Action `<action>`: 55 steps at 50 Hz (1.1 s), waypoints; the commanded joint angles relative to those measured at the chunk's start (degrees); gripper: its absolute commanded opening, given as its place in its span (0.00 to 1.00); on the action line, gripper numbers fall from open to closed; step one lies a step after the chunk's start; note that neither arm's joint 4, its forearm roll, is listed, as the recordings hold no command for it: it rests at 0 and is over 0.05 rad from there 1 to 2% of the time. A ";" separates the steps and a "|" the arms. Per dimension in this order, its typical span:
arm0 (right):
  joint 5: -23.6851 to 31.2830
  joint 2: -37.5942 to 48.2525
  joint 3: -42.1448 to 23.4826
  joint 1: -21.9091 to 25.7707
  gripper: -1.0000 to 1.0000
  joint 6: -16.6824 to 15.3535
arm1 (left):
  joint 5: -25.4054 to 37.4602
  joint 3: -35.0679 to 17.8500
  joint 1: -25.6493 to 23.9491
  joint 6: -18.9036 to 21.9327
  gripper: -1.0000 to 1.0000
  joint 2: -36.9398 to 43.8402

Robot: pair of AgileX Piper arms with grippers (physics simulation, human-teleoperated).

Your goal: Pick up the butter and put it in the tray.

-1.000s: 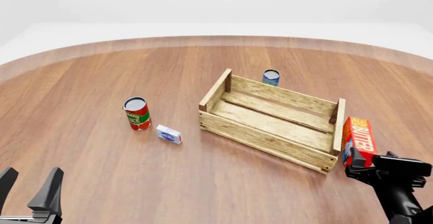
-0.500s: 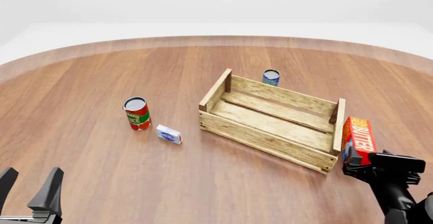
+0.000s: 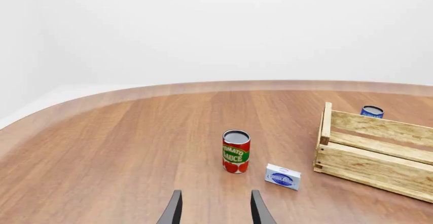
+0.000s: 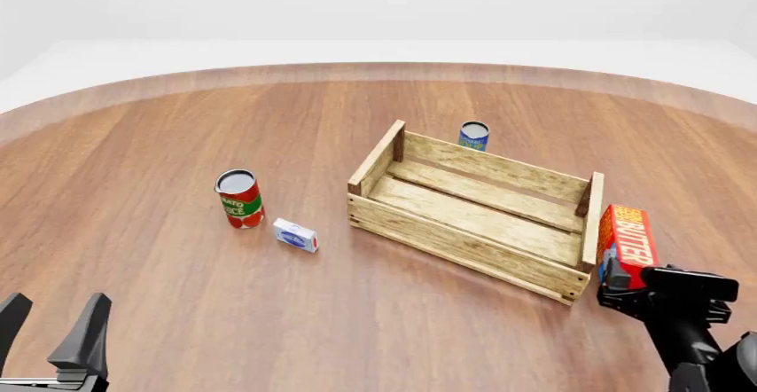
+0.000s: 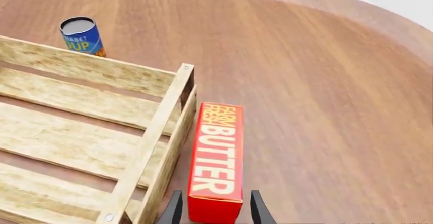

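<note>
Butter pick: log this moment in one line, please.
phase: grasp approach | right gripper: open, straddling butter | butter: outside tray | left gripper: open, idle

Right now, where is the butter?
In the front view, the butter stands on the table just outside the tray's right end, with the right tool at its near end.

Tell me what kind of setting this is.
Most likely a simulated tabletop test scene, not a real room: a bare round wooden table against a blank white backdrop, holding only a light slatted wooden crate, a red butter carton, a red tomato sauce can, a blue soup can and a small white-and-blue box.
</note>
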 commanded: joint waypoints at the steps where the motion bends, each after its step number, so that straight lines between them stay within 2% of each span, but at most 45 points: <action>1: -0.03 0.92 -0.33 -0.13 1.00 -0.06 | 0.00 0.00 0.00 0.00 1.00 0.00; 55: -0.02 5.13 -3.09 0.24 1.00 -0.28 | 0.00 0.00 0.00 0.00 1.00 0.00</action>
